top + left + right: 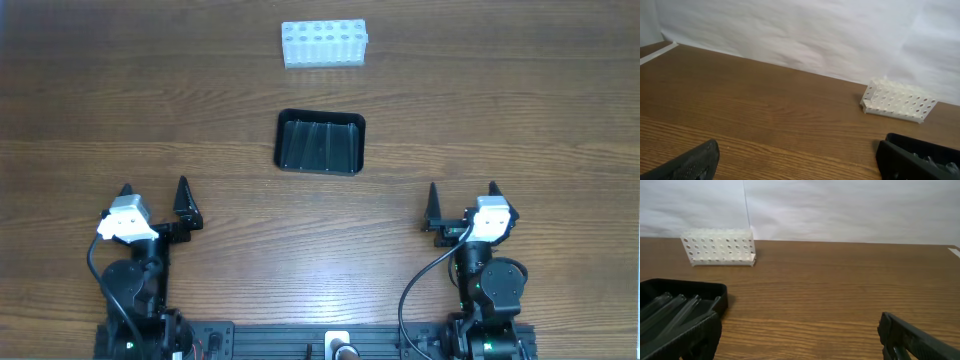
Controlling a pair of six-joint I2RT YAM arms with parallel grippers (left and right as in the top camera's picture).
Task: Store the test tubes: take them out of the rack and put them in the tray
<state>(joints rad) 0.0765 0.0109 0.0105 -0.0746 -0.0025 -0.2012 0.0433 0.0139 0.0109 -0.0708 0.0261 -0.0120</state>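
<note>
A white test tube rack (323,44) stands at the far middle of the table, and its holes look empty. The same rack (897,100) (720,247) lies far ahead in both wrist views. Closer in sits the black tray (320,116) (685,284), with several clear test tubes (318,146) (670,307) lying side by side in it. My left gripper (155,195) (797,150) hovers open near the front left, holding nothing. At the front right, my right gripper (460,198) (800,325) is open too, with the tray off to its side.
The wooden table top (520,90) is bare to either side of the rack and the tray. A white wall (790,35) rises behind the table's far edge.
</note>
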